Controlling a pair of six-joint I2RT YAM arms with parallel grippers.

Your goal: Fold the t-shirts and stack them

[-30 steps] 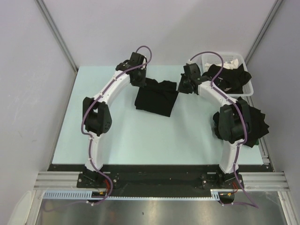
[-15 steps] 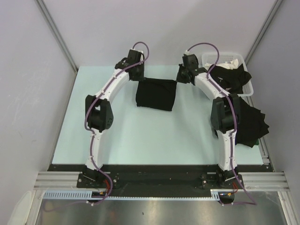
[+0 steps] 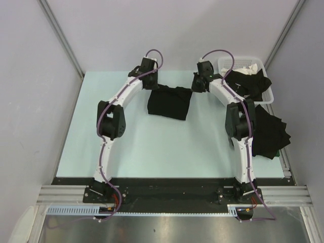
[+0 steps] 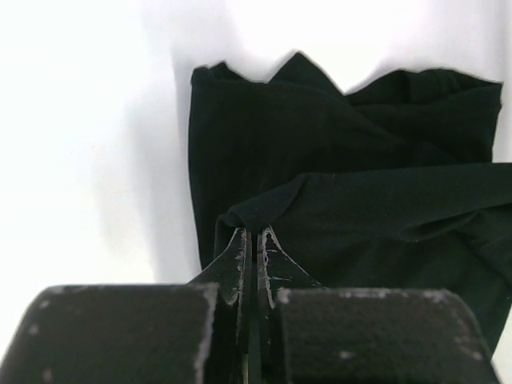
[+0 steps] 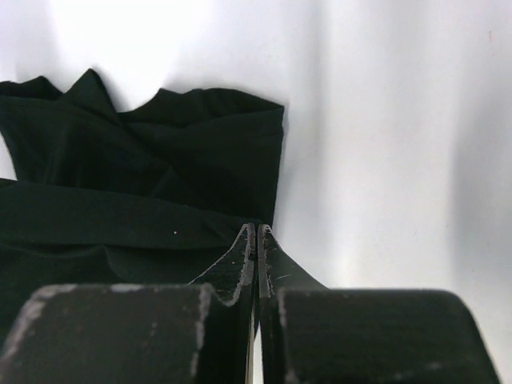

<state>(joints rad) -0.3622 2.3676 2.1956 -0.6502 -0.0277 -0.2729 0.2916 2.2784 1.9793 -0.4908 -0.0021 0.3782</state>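
Between my two hands, toward the far side of the pale desk (image 3: 126, 144), lies a black soft cloth t-shirt (image 3: 169, 104), folded into a rough rectangle. My left hand (image 4: 250, 240) is pressed together, pinching a raised fold of it; the cloth spreads ahead and to the right of those fingertips. My right hand (image 5: 255, 238) is likewise clamped on the shirt's edge, with the cloth ahead and to its left. Right of the right hand, a white slotted plastic basket (image 3: 251, 62) holds more black shirts (image 3: 250, 83) spilling over its rim. Behind that hand, nearer the arm's base, a heap of black cloth shirts (image 3: 271, 131) rests at the desk's edge.
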